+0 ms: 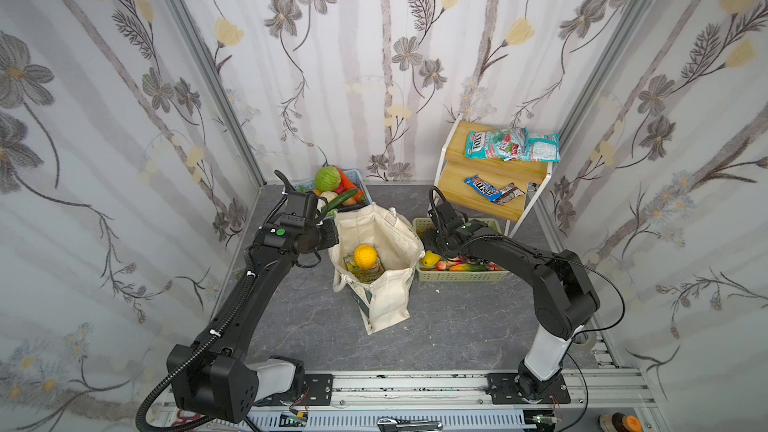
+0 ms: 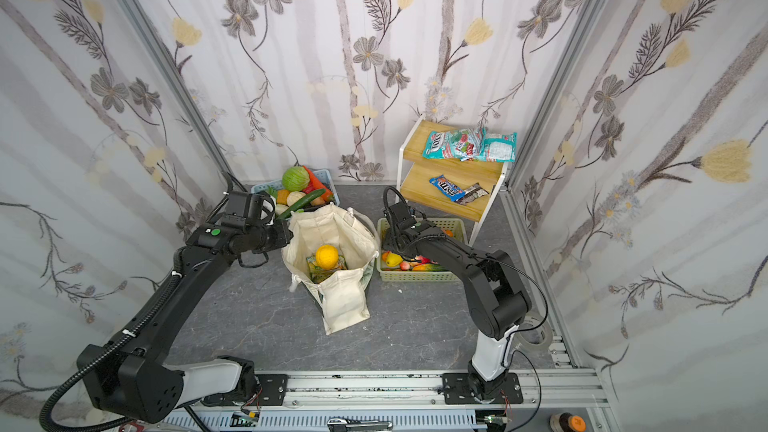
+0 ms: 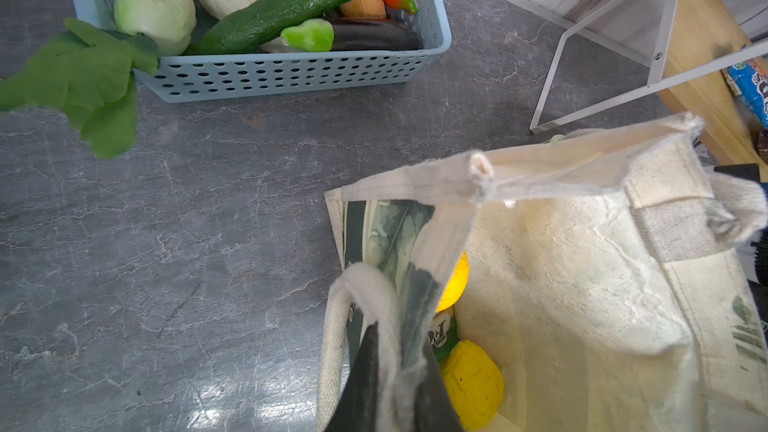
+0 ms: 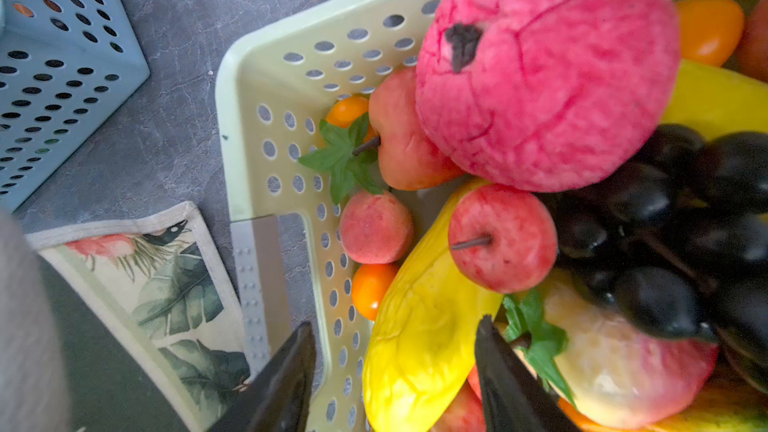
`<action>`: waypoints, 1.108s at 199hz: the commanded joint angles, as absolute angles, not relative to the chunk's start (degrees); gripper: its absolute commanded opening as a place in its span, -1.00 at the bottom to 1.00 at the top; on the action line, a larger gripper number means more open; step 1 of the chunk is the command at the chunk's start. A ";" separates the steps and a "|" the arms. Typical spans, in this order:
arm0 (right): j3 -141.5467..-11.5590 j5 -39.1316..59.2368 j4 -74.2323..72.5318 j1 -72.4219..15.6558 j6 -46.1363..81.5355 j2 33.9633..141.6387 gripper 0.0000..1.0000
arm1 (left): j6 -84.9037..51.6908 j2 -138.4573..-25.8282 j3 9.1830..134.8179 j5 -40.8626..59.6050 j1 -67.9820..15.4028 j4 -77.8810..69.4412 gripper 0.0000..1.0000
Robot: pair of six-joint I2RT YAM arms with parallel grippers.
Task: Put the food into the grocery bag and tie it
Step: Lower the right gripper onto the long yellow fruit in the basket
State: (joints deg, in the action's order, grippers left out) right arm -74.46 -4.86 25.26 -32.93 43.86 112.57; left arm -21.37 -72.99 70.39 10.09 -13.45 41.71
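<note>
Left wrist view: the left tool (image 3: pixel 395 367) is pinching the grocery bag (image 3: pixel 582 305) at its rim, jaws narrow on the cloth, probably to hold the mouth open for loading.

Right wrist view: the right tool (image 4: pixel 395 326) is hanging wide over the yellow fruit (image 4: pixel 424 351) in the green basket (image 4: pixel 266 76) and is not gripping anything.

Both top views: the orange (image 1: pixel 364 255) and snack packet (image 1: pixel 368 274) are lying inside the bag. A grey marbled tabletop (image 1: pixel 457 326) is carrying everything, and floral-papered walls (image 1: pixel 374 56) are enclosing the cell.

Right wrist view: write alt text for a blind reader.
The right gripper, jaws open, hangs above a yellow oblong fruit in a pale green basket. The grocery bag and a blue basket sit beside it.
</note>
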 commanded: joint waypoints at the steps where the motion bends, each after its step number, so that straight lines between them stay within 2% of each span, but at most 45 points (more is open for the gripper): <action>1: -74.20 -5.49 24.80 -33.23 43.77 113.87 0.27 | -21.09 -72.59 70.68 9.23 -13.32 40.52 -1.00; 65: -74.53 -5.95 24.46 -33.55 43.71 117.91 0.28 | -21.01 -72.60 70.58 9.05 -13.34 40.32 -1.00; 105: -74.45 -5.12 23.56 -33.53 43.42 117.73 0.00 | -21.09 -72.42 70.09 8.96 -13.29 40.34 -1.00; 131: -74.12 -4.87 23.57 -33.44 43.18 116.23 -0.11 | -21.01 -72.34 70.18 8.79 -13.30 40.34 -1.00; 221: -72.56 -0.74 22.20 -33.40 42.80 109.18 -0.12 | -21.31 -72.42 69.79 8.89 -13.32 40.11 -1.00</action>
State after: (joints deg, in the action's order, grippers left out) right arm -73.03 -2.66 25.04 -33.41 42.98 110.63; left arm -21.39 -72.69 69.93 9.63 -13.45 41.71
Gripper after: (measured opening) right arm 0.444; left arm 0.109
